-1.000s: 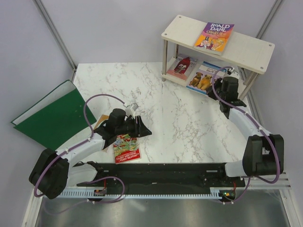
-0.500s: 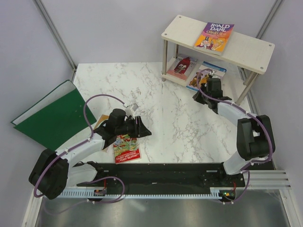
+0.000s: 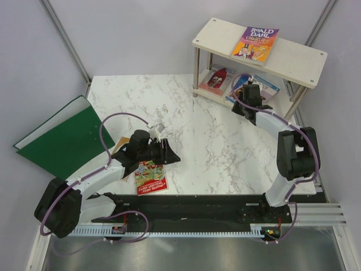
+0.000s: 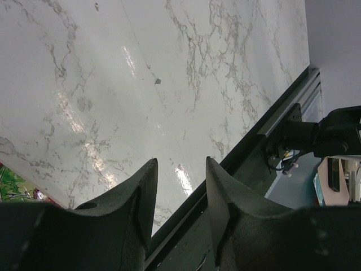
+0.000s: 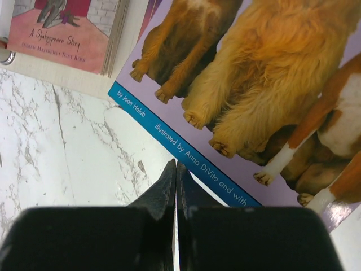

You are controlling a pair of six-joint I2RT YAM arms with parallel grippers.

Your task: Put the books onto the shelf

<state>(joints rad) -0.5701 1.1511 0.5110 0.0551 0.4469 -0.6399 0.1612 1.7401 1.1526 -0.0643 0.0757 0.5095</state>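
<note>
The shelf (image 3: 299, 56) stands at the back right. A purple-yellow Roald Dahl book (image 3: 255, 45) lies on its top board. On the lower board lie a red-figure book (image 3: 217, 79) (image 5: 62, 28), a dogs-cover book (image 3: 232, 97) (image 5: 254, 84) and a blue book (image 3: 266, 84). My right gripper (image 3: 245, 95) (image 5: 176, 165) is shut and empty, its tips at the dogs book's near edge, which overhangs the board. A red-green Treehouse book (image 3: 150, 176) lies on the table by my left gripper (image 3: 169, 153) (image 4: 181, 169), which is open and empty. A tan book (image 3: 119, 145) peeks from under the left arm.
A large green folder (image 3: 62, 138) hangs over the marble table's (image 3: 214, 141) left edge. The shelf's silver legs (image 3: 197, 70) stand at its corners. A black rail (image 3: 192, 206) runs along the near edge between the arm bases.
My right arm has moved a little left along the front of the shelf's lower board, tips now at the dogs book. The left arm has not moved.
</note>
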